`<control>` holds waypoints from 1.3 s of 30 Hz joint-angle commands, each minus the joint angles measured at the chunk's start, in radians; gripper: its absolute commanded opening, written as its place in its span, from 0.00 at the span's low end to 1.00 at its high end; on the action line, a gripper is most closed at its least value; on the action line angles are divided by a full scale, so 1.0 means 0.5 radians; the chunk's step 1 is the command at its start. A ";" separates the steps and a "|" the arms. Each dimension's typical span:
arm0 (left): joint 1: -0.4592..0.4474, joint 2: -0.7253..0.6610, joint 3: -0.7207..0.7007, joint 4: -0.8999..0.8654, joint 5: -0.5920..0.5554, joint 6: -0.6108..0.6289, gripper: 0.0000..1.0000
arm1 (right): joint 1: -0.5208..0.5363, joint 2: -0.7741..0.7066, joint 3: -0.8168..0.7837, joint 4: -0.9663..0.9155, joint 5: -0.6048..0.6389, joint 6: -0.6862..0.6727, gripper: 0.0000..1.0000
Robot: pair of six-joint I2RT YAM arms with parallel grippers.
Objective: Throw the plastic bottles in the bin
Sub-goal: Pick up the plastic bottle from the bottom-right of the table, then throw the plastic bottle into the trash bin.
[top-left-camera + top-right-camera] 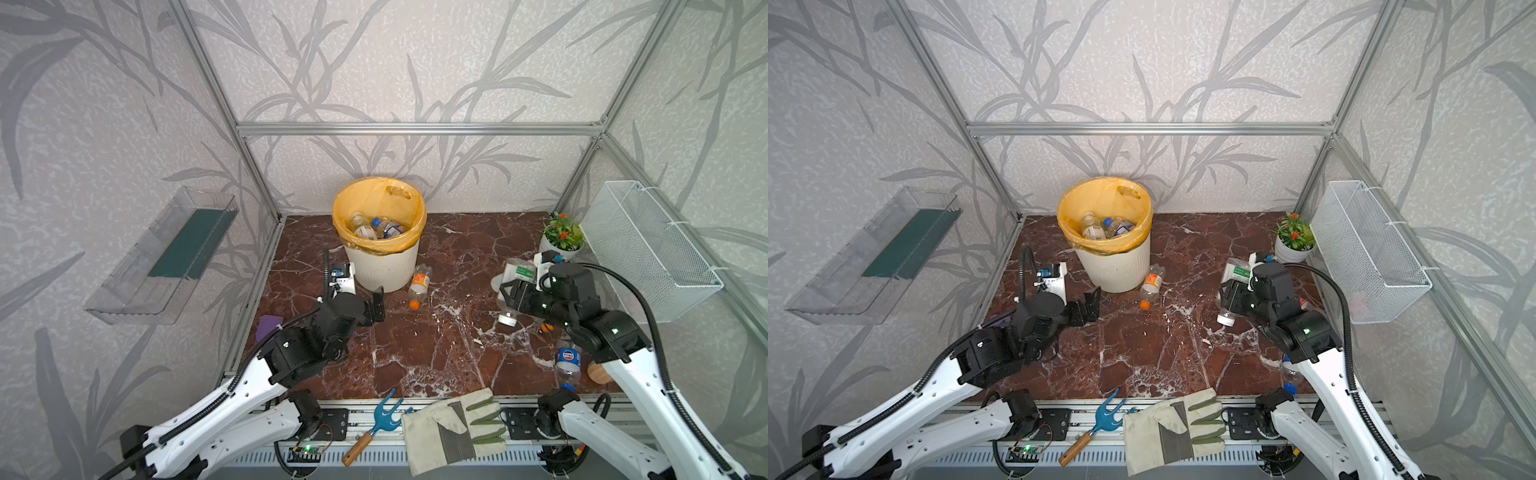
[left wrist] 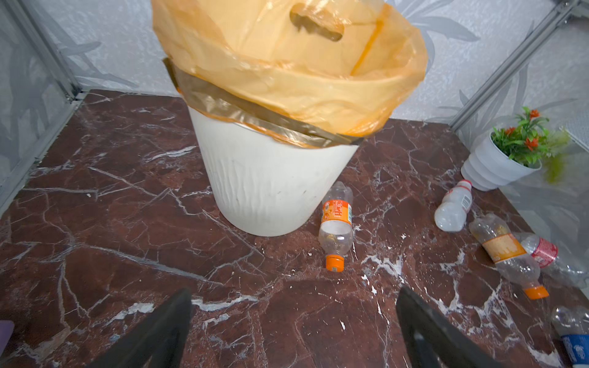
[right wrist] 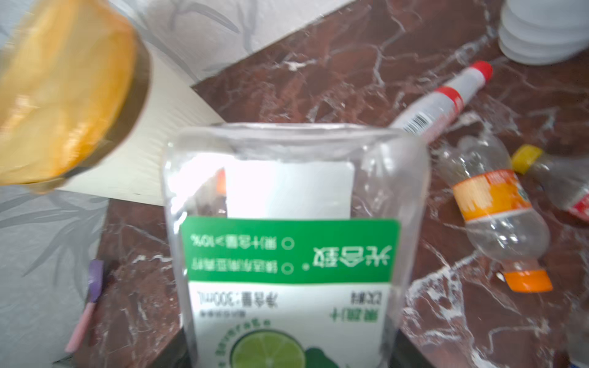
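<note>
- Left end effector (image 2: 294,290): the fingers are spread wide with nothing between them. It hovers above the surface (image 1: 415,345) near the bin (image 1: 386,266), on the side of the bin's base that faces me, and points at the bin.
- Right end effector (image 1: 510,293): my fingers pinch the green-label bottle (image 3: 287,248) across its clear body. This bottle is well apart from the bin, to my right of it, with its white cap lowest. The wrist view is blurred, so I cannot confirm whether the cap touches the surface.
- The bin stands upright, its yellow-orange bag folded over the rim. Several bottles (image 1: 370,227) already lie inside it.
- The orange-label bottle (image 1: 419,286) lies on its side just beside the bin's base, orange cap pointing away from the bin.
- More bottles (image 2: 506,255) lie scattered on my right of the bin, near the white flowerpot (image 2: 490,165); one has a blue label (image 1: 568,361).
</note>
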 commanded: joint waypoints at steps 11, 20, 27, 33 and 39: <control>0.090 -0.098 -0.064 -0.119 -0.015 -0.136 0.99 | 0.569 1.289 1.392 0.754 -0.148 -0.261 0.55; 0.103 -0.029 0.025 -0.168 0.022 -0.082 0.99 | 0.632 2.544 3.718 -0.484 -0.089 -0.524 0.99; 0.103 0.017 0.063 -0.156 0.156 0.023 0.99 | 0.632 2.078 3.277 -0.518 0.206 -0.713 0.99; 0.095 0.031 0.044 -0.069 0.216 0.069 0.99 | 0.532 0.869 1.331 0.231 0.687 -0.479 0.99; 0.082 0.119 0.060 -0.046 0.274 0.082 0.99 | 0.153 0.137 0.539 -0.263 0.911 -0.152 0.99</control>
